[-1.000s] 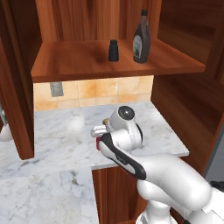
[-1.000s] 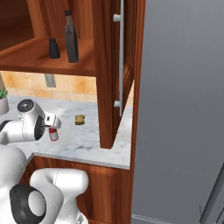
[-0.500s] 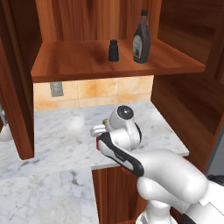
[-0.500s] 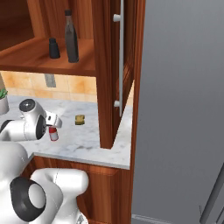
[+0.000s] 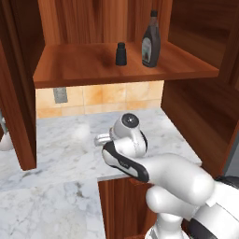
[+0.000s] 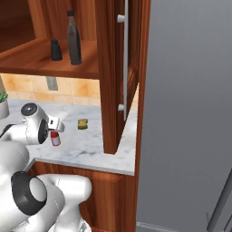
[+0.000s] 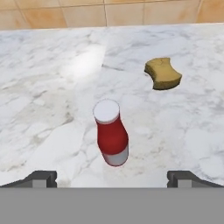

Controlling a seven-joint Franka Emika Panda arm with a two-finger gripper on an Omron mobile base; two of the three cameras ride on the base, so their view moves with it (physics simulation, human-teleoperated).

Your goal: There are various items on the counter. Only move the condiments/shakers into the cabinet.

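The small red white-capped bottle [image 7: 112, 133] stands upright on the marble counter [image 7: 43, 100], just ahead of my open gripper [image 7: 112, 177] and centred between its fingertips [image 7: 41, 177]. From the right base the red bottle [image 6: 55, 138] sits just below my white wrist [image 6: 35, 128]. The yellow-brown spongy lump [image 7: 162, 73] lies beyond it to the right. On the cabinet shelf [image 5: 84, 67] stand the tall dark brown sauce bottle [image 5: 151, 39] and the black shaker [image 5: 121, 53], side by side.
An open cabinet door [image 6: 122, 68] with a white handle hangs over the counter's right end, beside a grey panel [image 6: 190, 113]. Another wooden door [image 5: 18, 93] stands at the left. A wall socket [image 5: 59, 94] is on the tiles; a potted plant [image 6: 3, 106] sits at far left.
My hand has crept slightly lower and nearer over the red bottle. The bottles, shaker and sponge have not moved.
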